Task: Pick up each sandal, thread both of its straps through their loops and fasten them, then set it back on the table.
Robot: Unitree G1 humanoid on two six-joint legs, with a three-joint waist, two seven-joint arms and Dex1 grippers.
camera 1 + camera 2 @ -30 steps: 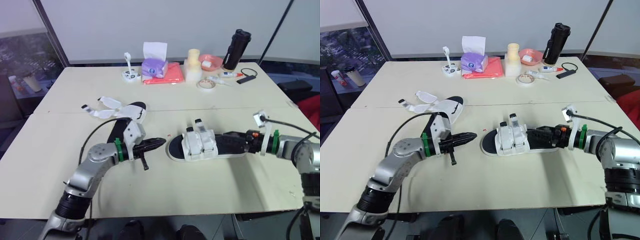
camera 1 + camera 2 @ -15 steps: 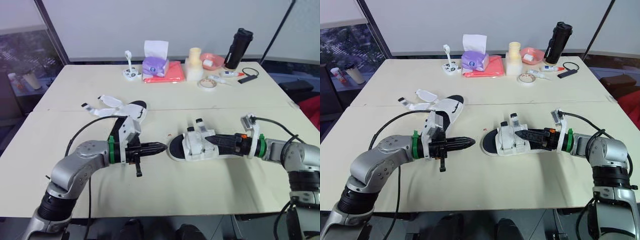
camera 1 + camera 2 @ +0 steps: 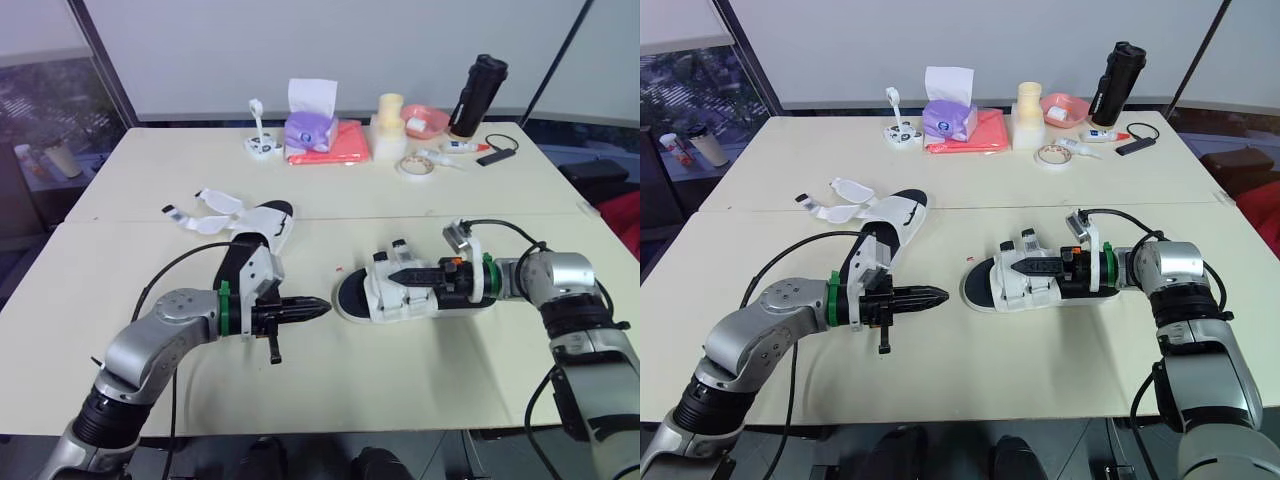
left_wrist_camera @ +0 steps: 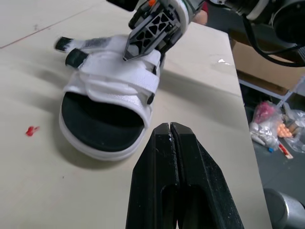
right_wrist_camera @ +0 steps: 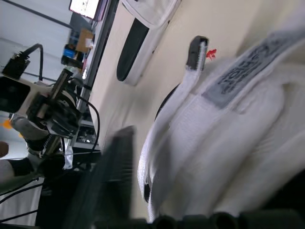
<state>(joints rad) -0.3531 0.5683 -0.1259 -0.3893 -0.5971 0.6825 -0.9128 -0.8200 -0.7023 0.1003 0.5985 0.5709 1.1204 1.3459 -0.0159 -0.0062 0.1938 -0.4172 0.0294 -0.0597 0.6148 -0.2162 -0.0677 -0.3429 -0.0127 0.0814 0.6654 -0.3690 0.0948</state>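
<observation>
A sandal with a black sole and white straps lies flat at the table's middle. My right gripper reaches over its heel from the right. In the left wrist view its fingertips are still apart at the upper white strap. My left gripper is shut with nothing in it. It hovers just left of the sandal's toe and points at it, a small gap away. A second sandal lies further back on the left, its white straps undone and spread out.
Along the far edge stand a purple tissue box, a red cloth, a cream container, a pink bowl, a tape roll and a black bottle. A small red speck marks the table by the sandal's toe.
My right gripper slid left along the sandal from the heel onto the straps, and its fingers partly closed there. My left gripper stayed shut near the toe.
</observation>
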